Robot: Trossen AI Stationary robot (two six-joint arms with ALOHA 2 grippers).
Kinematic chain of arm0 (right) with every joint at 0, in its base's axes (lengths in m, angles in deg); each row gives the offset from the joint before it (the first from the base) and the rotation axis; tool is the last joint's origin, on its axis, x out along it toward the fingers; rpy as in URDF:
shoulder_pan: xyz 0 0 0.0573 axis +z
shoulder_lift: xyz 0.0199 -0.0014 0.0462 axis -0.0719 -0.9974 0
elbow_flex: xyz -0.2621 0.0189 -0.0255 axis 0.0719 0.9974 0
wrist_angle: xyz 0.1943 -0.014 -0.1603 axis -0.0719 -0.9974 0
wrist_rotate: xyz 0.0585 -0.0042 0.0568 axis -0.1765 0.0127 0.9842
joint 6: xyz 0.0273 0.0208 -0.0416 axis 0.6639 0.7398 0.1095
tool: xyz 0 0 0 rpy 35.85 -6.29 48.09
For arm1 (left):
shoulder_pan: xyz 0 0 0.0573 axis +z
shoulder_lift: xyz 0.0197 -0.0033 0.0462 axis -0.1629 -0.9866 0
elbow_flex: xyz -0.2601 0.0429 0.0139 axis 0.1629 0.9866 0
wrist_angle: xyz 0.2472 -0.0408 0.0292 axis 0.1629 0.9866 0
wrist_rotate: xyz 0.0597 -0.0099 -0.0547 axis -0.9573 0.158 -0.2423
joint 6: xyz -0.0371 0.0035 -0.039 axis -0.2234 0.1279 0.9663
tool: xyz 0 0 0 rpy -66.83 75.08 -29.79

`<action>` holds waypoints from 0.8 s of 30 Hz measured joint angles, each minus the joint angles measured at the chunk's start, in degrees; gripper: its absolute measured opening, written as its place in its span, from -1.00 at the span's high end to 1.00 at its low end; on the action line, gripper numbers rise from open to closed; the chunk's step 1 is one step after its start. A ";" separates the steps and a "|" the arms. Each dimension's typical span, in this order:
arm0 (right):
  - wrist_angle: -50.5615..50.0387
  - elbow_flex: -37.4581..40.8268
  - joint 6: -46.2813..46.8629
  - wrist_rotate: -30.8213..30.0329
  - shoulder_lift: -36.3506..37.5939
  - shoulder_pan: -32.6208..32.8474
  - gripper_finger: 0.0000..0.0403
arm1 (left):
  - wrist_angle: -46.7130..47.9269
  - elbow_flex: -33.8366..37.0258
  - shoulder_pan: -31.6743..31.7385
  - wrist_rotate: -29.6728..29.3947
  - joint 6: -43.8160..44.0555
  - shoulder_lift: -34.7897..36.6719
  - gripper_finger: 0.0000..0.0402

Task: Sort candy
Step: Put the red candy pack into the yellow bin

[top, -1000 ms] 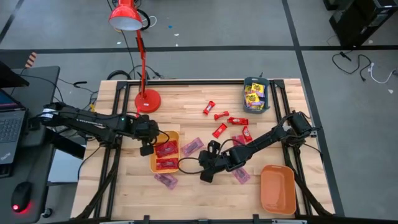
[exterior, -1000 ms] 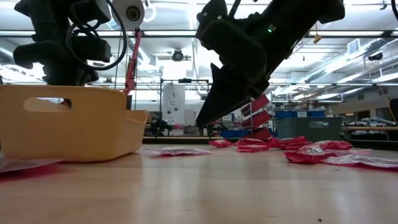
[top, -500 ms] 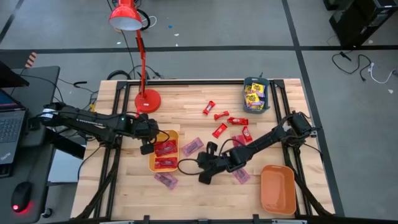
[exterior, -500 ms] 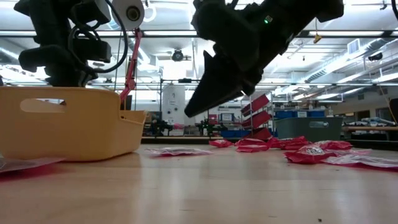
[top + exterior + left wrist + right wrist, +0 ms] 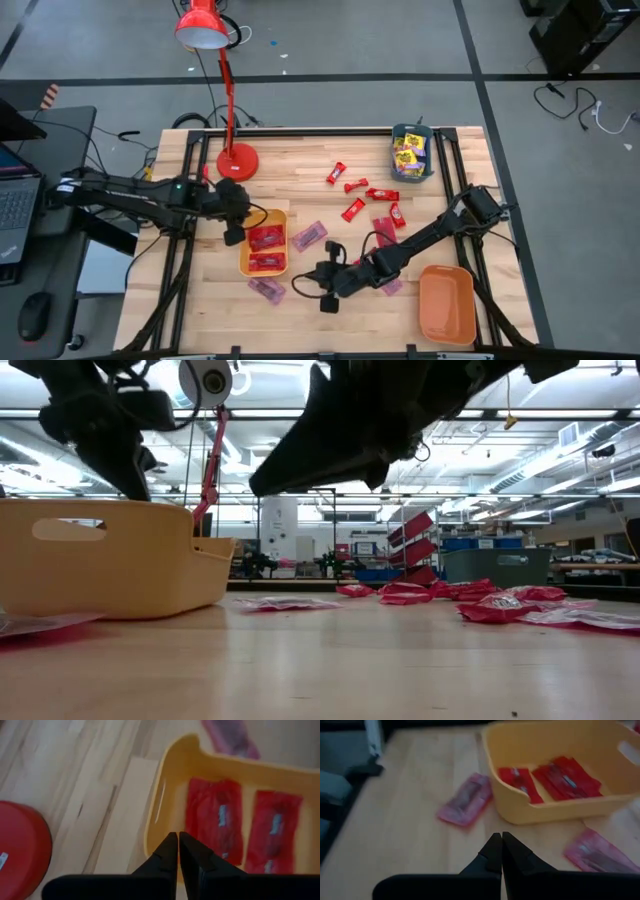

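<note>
- Setting: a light wooden tabletop (image 5: pixel 300 185) on a dark frame stands on a grey floor; the low view looks past it into a workshop with ceiling strip lights and shelving.
- A red desk lamp (image 5: pixel 222 100) has its round base near the far left corner of the tabletop.
- Yellow tray (image 5: pixel 265 243), left of centre: holds at least three red-wrapped candies (image 5: pixel 215 822), lying flat, two of them overlapping.
- Teal tray (image 5: pixel 412 153), far right corner: holds yellow packets (image 5: pixel 409 152).
- Orange tray (image 5: pixel 446 303), near right corner: nothing visible inside.
- Loose red candies (image 5: pixel 353 209) lie scattered between the centre and the teal tray.
- Pinkish-purple packets: one (image 5: pixel 309 235) just beside the yellow tray's right side, one (image 5: pixel 466 800) near the near edge below that tray; others lie by the right arm.
- Left gripper (image 5: pixel 233 234): at the yellow tray's far left rim, above it; fingers pressed together with only a sliver between, holding nothing.
- Right gripper (image 5: pixel 326 297): raised over bare wood near the near edge, right of the yellow tray, pointing toward it; fingers pressed fully together, empty.
- A laptop (image 5: pixel 15 195) sits on a side desk left of the tabletop.
</note>
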 joint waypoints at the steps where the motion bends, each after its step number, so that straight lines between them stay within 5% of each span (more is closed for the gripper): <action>1: 1.26 0.00 -0.39 0.00 -0.02 0.34 1.00 | -0.33 0.00 0.00 0.34 0.05 0.89 0.91; 13: 16.22 -0.12 10.14 -0.01 -6.99 1.92 1.00 | -10.85 0.00 -4.71 6.53 -3.96 11.42 0.91; 24: 15.91 -8.55 12.16 0.04 -15.54 1.44 0.96 | -11.71 0.00 -11.78 9.97 -4.11 17.18 0.91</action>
